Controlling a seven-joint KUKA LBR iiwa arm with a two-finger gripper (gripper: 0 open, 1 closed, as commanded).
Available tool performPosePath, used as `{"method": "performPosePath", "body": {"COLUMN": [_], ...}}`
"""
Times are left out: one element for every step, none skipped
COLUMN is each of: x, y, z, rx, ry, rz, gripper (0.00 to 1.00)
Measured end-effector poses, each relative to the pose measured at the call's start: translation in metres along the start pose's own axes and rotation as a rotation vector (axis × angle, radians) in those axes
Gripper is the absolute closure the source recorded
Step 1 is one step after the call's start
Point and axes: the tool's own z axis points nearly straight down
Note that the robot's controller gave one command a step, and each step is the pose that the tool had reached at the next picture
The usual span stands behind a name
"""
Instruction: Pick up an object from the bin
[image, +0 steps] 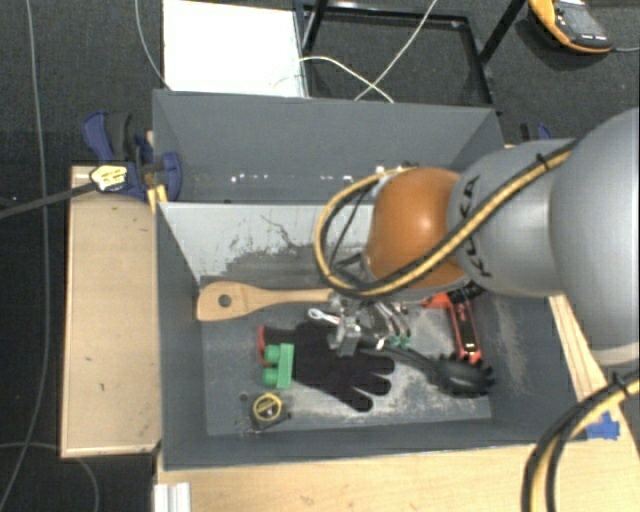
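Observation:
My gripper (362, 326) hangs low in the middle of the bin, under the arm's orange cover. Its metal body sits right over the upper right part of a black glove (345, 372) that lies flat on the bin floor. A wooden spoon (258, 298) lies just to the left, and its handle runs in under the gripper. To the right of the gripper a black scoop (457, 376) with a dark handle rests on the floor.
A green block (279, 365) with a red piece (263, 336) behind it lies left of the glove. A small yellow round tape measure (266, 407) sits near the front wall. A red-and-black tool (465, 326) lies at the right, partly under the arm.

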Motion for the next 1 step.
{"method": "performPosePath", "body": {"x": [0.0324], "y": [-0.0145], "z": [0.0149], "rx": [-0.001], "ry": [0.015], "rz": [-0.07], "gripper": [1.0]}}
